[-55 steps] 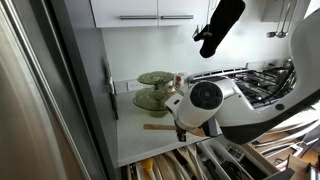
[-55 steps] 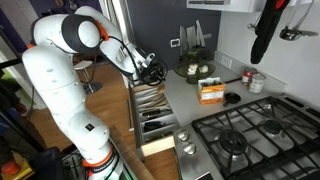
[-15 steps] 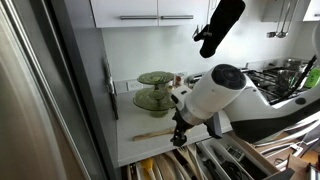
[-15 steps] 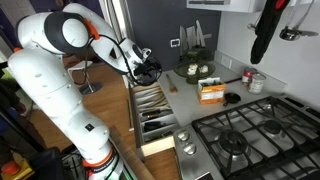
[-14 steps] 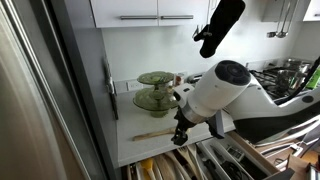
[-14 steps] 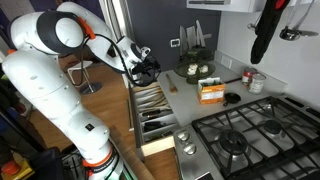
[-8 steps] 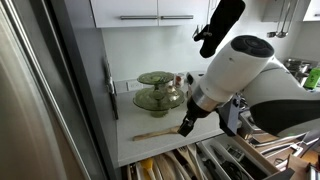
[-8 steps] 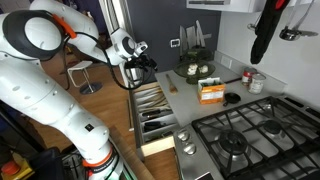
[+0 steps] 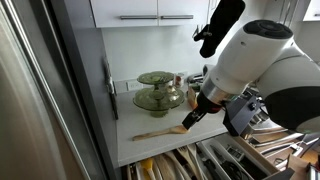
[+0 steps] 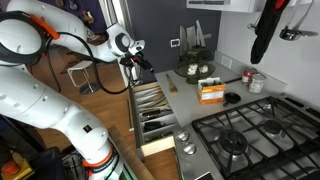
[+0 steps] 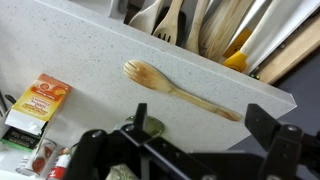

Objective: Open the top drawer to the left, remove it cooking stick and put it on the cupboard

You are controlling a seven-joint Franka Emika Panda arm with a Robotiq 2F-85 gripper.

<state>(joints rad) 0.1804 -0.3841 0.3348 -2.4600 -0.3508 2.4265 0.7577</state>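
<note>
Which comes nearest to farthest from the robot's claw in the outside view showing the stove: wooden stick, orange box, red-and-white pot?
In an exterior view:
1. cooking stick, lying on the cupboard at its drawer end, closest to the gripper.
2. orange box, mid-worktop.
3. red-and-white pot, far end, behind the hob.

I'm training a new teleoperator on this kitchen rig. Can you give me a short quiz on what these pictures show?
1. True or false: the cooking stick lies inside the top drawer.
2. The gripper is: A) shut on the stick, B) open and empty, C) out of view.
3. Fill in: the top drawer stands ___.
Key: 1 false, it lies on the cupboard worktop; 2 B; 3 open.
</note>
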